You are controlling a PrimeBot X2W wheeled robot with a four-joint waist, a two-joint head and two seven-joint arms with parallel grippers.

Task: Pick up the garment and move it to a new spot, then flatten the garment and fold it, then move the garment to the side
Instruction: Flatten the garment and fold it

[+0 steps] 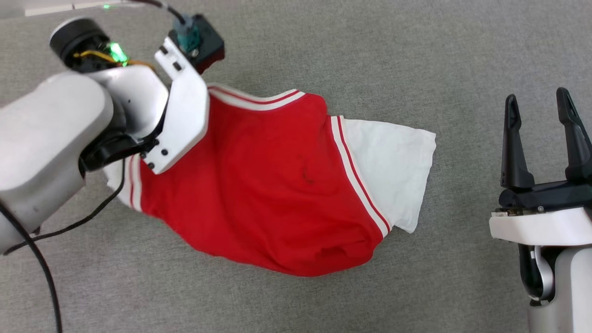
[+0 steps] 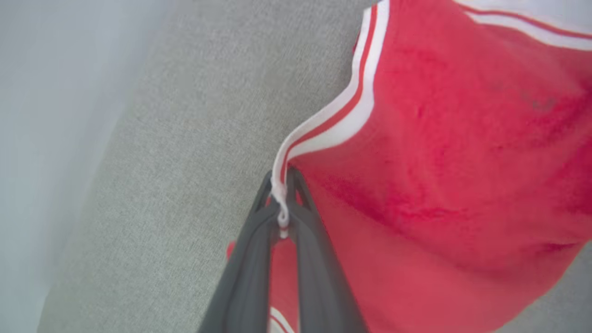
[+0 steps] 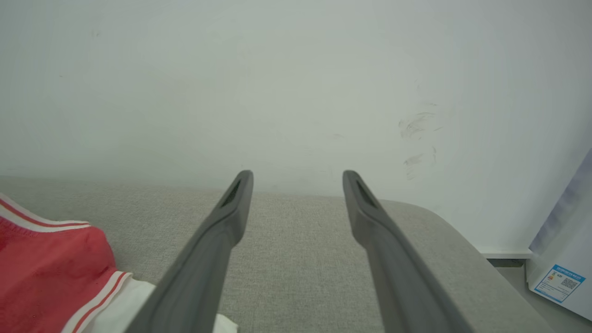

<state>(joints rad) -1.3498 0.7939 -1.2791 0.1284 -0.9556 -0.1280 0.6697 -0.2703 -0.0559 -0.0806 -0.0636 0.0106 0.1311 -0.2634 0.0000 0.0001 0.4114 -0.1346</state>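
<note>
The garment (image 1: 259,185) lies bunched on the grey cloth surface with its plain red face up, one white sleeve (image 1: 393,171) spread to its right. In the left wrist view my left gripper (image 2: 281,185) is shut on the garment's (image 2: 439,162) white-and-red striped trim at its edge. In the head view the left arm's pale wrist (image 1: 180,111) covers the garment's left end, hiding the fingers there. My right gripper (image 1: 541,108) stands open well to the right of the sleeve, nothing between its fingers (image 3: 217,240); the right wrist view has the garment (image 3: 46,268) at lower left.
The grey cloth surface (image 1: 416,55) stretches all round the garment. A pale wall (image 3: 296,83) rises right behind its far edge. A white appliance with a blue label (image 3: 559,282) stands off the surface's right corner. Black cables (image 1: 41,263) hang from the left arm.
</note>
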